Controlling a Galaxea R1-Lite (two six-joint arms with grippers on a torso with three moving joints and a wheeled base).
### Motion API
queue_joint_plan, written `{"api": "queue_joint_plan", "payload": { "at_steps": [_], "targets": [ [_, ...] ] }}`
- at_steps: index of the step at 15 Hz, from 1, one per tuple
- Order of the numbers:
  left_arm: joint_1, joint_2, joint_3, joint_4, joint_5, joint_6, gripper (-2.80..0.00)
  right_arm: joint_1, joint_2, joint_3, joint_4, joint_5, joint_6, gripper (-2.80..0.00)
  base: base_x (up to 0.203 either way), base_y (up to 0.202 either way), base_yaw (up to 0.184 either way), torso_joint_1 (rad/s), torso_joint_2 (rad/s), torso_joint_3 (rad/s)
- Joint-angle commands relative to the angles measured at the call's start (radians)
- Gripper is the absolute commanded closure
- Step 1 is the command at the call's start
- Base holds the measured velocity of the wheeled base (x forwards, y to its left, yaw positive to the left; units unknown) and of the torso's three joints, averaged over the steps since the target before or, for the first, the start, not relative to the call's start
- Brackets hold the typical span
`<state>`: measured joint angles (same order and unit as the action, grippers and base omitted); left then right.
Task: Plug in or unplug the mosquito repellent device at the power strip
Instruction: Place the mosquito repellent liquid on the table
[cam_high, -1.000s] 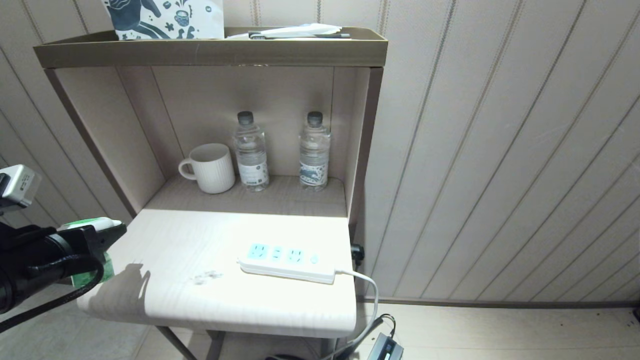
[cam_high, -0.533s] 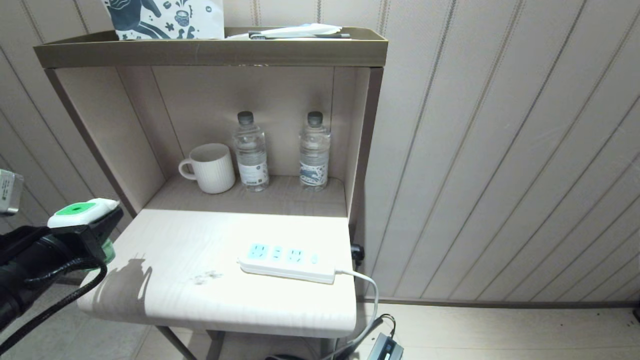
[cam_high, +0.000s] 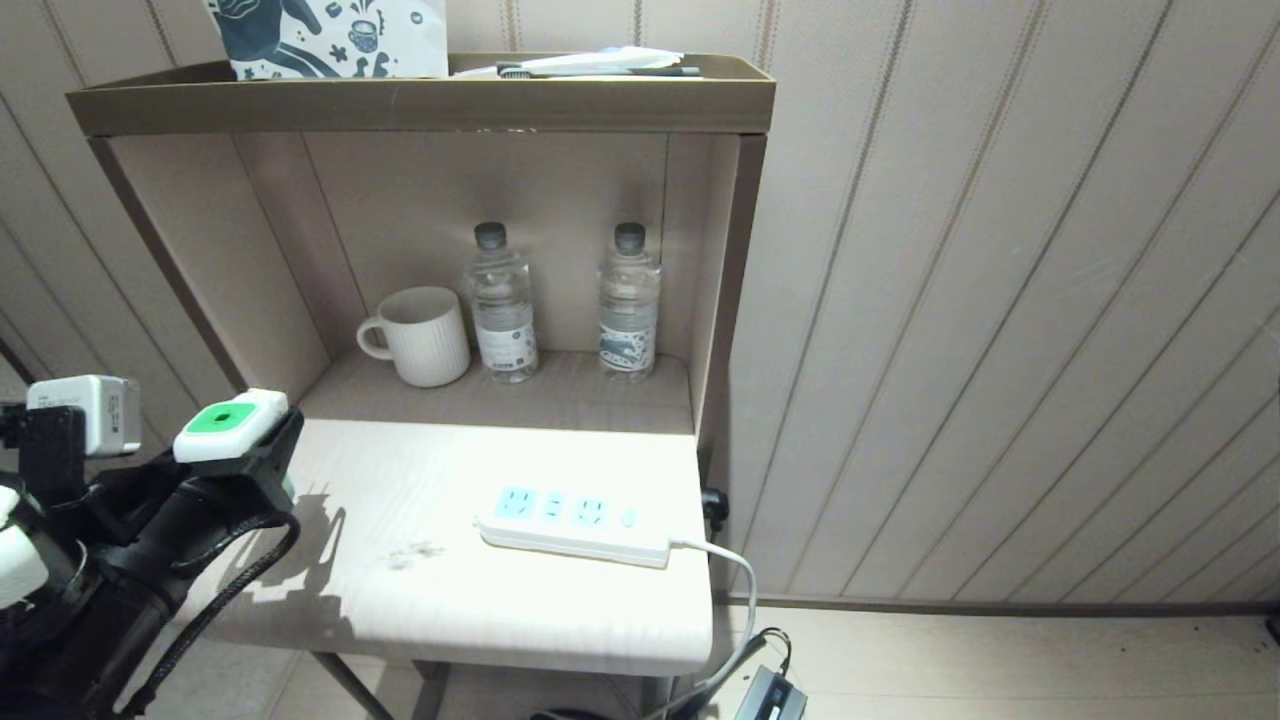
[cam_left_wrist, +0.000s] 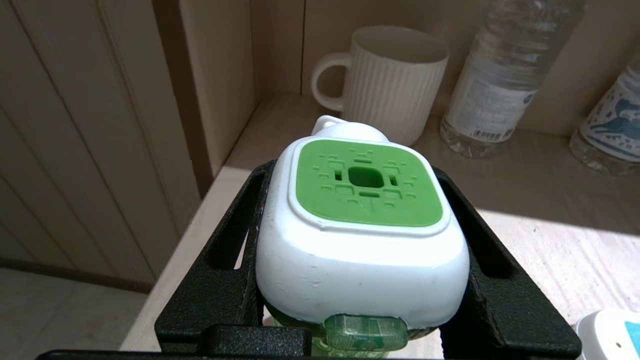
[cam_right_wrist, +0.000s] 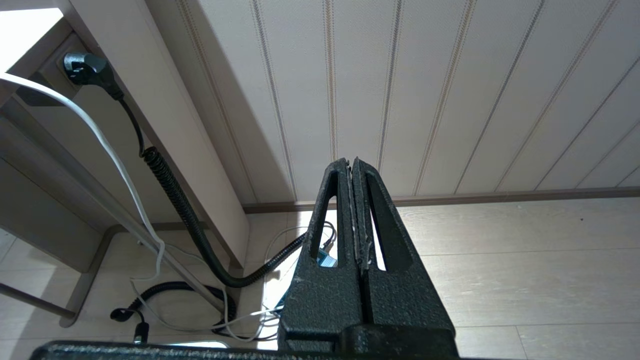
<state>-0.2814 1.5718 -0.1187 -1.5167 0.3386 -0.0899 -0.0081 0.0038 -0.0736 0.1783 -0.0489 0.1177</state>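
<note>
Squarely between left jaws: mosquito repellent device (cam_left_wrist: 362, 235)

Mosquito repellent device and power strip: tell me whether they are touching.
Apart. The head view shows the mosquito repellent device held in the left gripper at the table's left edge, with bare tabletop between it and the power strip.

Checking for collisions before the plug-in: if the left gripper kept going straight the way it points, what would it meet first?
Probably the white mug, dead ahead of the left gripper holding the mosquito repellent device; depth is unclear.
</note>
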Motion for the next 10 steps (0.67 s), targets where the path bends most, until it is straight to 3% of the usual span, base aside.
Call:
{"api": "queue_joint_plan", "payload": {
  "at_steps": [1,6,10],
  "targets": [
    [-0.028,0.073,0.0,-0.053,0.021,0.0,0.0,-0.001,0.002,0.0,0.001,0.0,0.0,0.0,0.0,0.0,0.0,0.0,0.0,0.0],
    [-0.027,0.231,-0.071,-0.053,0.027,-0.027,0.0,0.0,0.002,0.0,0.001,0.0,0.0,0.0,0.0,0.0,0.0,0.0,0.0,0.0],
    [-0.03,0.294,-0.148,-0.053,0.122,-0.023,0.0,0.0,0.002,0.0,0.001,0.0,0.0,0.0,0.0,0.0,0.0,0.0,0.0,0.0]
  ]
}}
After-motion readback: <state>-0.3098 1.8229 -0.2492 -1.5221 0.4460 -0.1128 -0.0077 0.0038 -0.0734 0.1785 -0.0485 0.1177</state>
